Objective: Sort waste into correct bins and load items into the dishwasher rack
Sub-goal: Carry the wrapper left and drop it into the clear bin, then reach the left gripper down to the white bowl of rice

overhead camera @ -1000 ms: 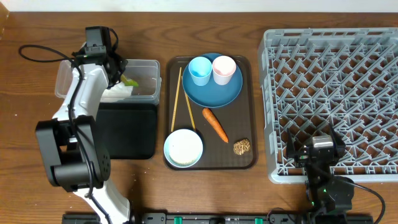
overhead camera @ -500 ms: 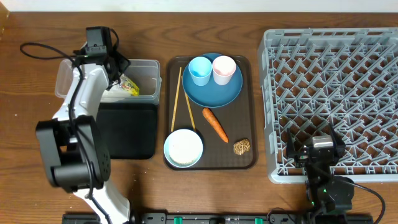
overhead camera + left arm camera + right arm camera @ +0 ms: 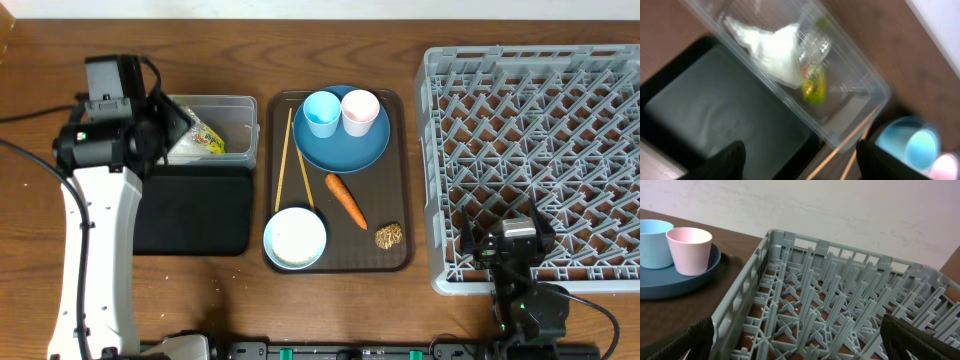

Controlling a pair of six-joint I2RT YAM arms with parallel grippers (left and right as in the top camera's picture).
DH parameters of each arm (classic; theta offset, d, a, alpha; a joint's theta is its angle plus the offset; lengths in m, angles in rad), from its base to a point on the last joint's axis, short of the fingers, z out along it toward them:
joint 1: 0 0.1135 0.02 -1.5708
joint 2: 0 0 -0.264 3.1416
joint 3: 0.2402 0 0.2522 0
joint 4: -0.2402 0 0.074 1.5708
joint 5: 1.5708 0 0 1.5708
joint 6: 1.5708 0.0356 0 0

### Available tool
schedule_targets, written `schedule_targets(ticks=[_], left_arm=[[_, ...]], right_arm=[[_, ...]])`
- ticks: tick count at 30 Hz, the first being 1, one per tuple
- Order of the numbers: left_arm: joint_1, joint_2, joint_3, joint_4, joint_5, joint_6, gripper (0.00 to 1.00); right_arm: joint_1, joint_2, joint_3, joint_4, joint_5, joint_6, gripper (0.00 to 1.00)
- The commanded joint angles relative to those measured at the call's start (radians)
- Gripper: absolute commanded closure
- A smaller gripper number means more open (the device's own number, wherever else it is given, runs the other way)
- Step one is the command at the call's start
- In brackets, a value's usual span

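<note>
My left tool (image 3: 800, 157) stands wide, with nothing between its fingers. Ahead of it and below sits the clear tub (image 3: 860, 85), with the white napkin (image 3: 772, 52) and the green-yellow wrapper (image 3: 814, 85) lying inside, touching each other. The black tray (image 3: 715, 110) is right beneath the tool. My right tool (image 3: 797, 332) is wide too and empty. The grey rack (image 3: 830, 295) is straight ahead of it, and the pink cup (image 3: 689, 250) is off to its left.

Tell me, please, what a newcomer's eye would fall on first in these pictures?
The big grey rack dominates the right side. In the middle, a brown tray carries a blue plate with a blue cup and a pink cup, plus a carrot and a bowl. At left, the clear tub holds a napkin and a wrapper.
</note>
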Motion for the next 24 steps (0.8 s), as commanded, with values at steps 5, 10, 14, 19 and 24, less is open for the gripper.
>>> schedule_targets(ticks=[5,10,14,19,24], left_arm=[[-0.087,0.008,-0.006,-0.196,0.014,0.015,0.29],[-0.199,0.008,-0.011,-0.258,0.014,0.033,0.29],[-0.303,0.009,-0.013,-0.275,0.013,0.033,0.29],[-0.422,0.009,-0.039,-0.277,0.013,0.032,0.29],[-0.535,0.009,-0.109,-0.22,0.013,0.028,0.4]], right_arm=[[-0.008,-0.002,-0.001,-0.003,-0.003,-0.006,0.01],[-0.007,-0.002,-0.001,-0.003,-0.003,-0.006,0.01],[-0.008,-0.002,-0.001,-0.003,-0.003,-0.006,0.01],[-0.008,-0.002,-0.001,-0.003,-0.003,-0.006,0.01],[-0.008,-0.002,-0.001,-0.003,-0.003,-0.006,0.01]])
